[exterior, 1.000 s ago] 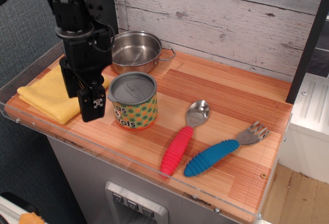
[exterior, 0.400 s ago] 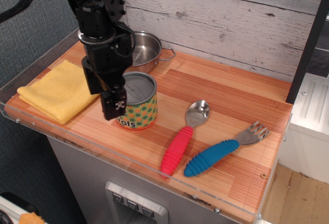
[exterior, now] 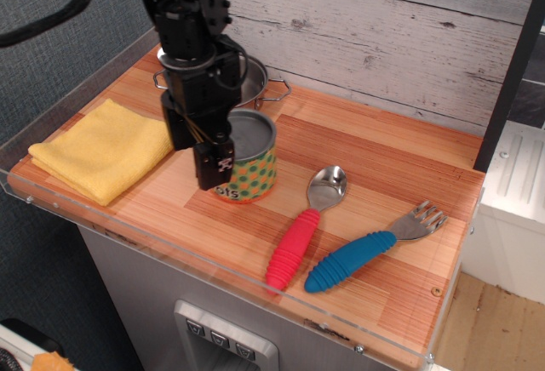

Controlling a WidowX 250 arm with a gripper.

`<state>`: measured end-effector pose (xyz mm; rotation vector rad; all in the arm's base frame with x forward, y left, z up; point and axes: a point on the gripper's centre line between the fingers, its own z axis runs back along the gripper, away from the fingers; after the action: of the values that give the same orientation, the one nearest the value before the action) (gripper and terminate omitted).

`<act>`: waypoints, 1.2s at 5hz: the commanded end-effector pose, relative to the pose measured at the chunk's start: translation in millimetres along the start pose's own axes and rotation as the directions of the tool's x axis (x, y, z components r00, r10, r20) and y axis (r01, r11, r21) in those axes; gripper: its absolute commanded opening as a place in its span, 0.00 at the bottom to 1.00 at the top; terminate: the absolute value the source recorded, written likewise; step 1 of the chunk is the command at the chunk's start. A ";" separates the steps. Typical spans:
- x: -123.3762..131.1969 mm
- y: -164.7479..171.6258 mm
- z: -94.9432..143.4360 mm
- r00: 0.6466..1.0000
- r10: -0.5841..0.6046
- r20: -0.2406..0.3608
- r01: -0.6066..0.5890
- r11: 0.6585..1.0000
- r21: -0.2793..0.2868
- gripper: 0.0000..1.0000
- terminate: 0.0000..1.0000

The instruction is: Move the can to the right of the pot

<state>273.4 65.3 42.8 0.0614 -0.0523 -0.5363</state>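
Wooden counter [exterior: 366, 145] with cloth [exterior: 98, 150], can [exterior: 253, 160], seemingly pot [exterior: 254, 86], spoon [exterior: 306, 222], fork [exterior: 375, 248].

You see the gripper [exterior: 223, 156] low over the can [exterior: 253, 162], covering its left side, jaw state unclear; the pot [exterior: 254, 83] sits just behind, mostly hidden by the arm; a yellow cloth [exterior: 98, 150] lies left; a red-handled spoon [exterior: 303, 227] and blue-handled fork [exterior: 368, 248] lie right on the wooden table [exterior: 375, 158].

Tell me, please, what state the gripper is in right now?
Gripper: down at the can, which looks tilted; it is not closed on the can, though the jaw state itself cannot be told from this view.
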 end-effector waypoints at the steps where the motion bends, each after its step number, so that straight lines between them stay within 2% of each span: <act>1: 25.3 18.6 9.2 0.995 -0.013 0.097 0.008 0.998 0.054 1.00 0.00; 3: 50.9 22.5 6.0 0.987 -0.017 0.159 0.000 0.994 0.107 1.00 0.00; 6: 87.6 19.9 5.8 0.981 -0.006 0.195 -0.014 0.995 0.101 1.00 0.00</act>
<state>353.0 30.5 37.5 0.0901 -0.2348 -0.5292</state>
